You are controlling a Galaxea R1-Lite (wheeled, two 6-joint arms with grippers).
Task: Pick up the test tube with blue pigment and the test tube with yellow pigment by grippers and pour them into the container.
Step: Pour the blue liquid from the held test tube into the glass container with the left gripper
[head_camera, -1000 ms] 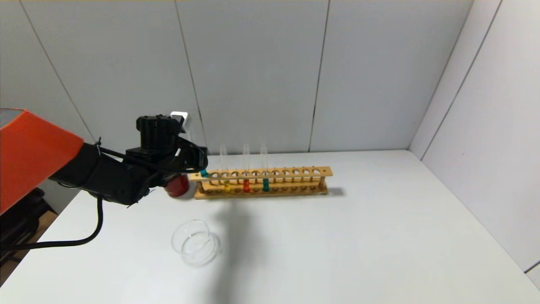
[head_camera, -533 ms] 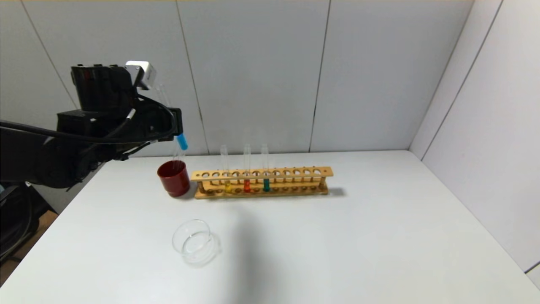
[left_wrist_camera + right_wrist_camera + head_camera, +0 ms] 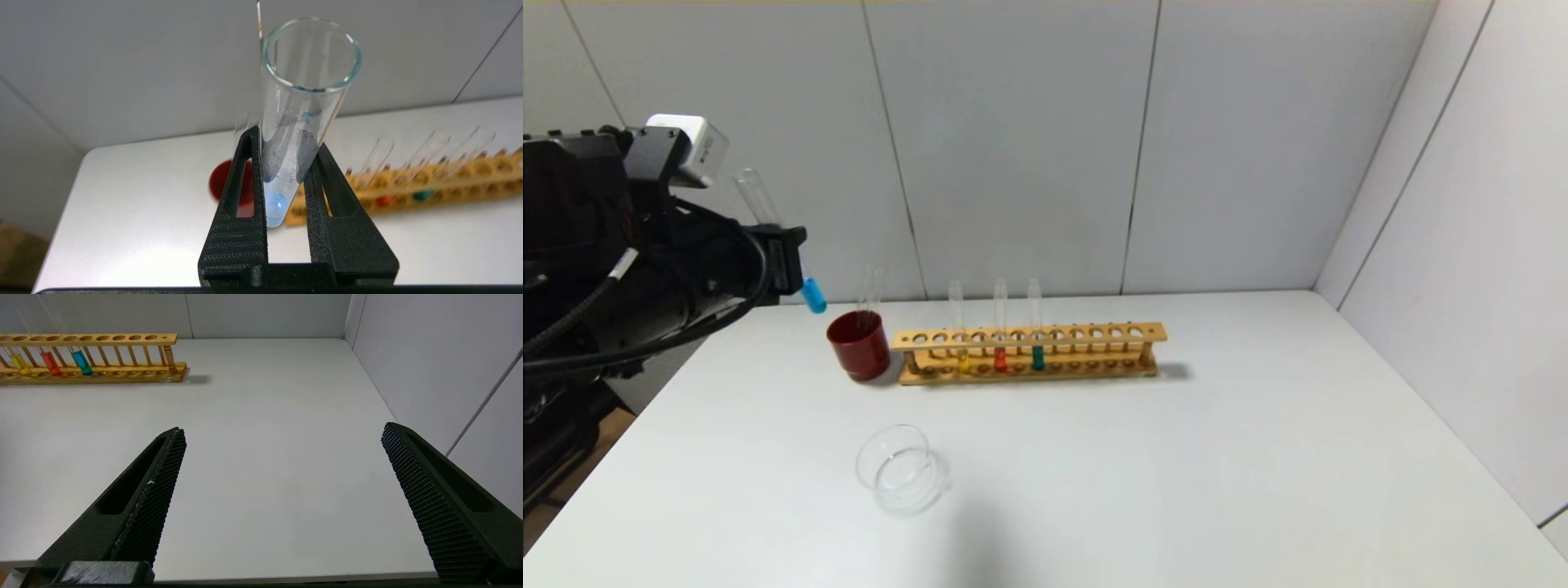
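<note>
My left gripper (image 3: 786,260) is shut on the test tube with blue pigment (image 3: 812,296), held tilted high above the table's far left, left of the rack. In the left wrist view the tube (image 3: 300,118) sits between the jaws of that gripper (image 3: 286,141), blue liquid at its bottom. The test tube with yellow pigment (image 3: 962,358) stands in the wooden rack (image 3: 1029,353), and shows in the right wrist view (image 3: 19,362). The clear glass container (image 3: 900,469) lies on the table in front of the rack. My right gripper (image 3: 282,435) is open and empty over the table's near right edge.
A dark-red cup (image 3: 858,345) stands at the rack's left end. An orange-red tube (image 3: 1000,358) and a teal-green tube (image 3: 1037,356) stand in the rack beside the yellow one. Grey walls close the back and the right side.
My left gripper has lifted the blue tube out of the rack, then carried it up and to the left. The tube is now tilted.
</note>
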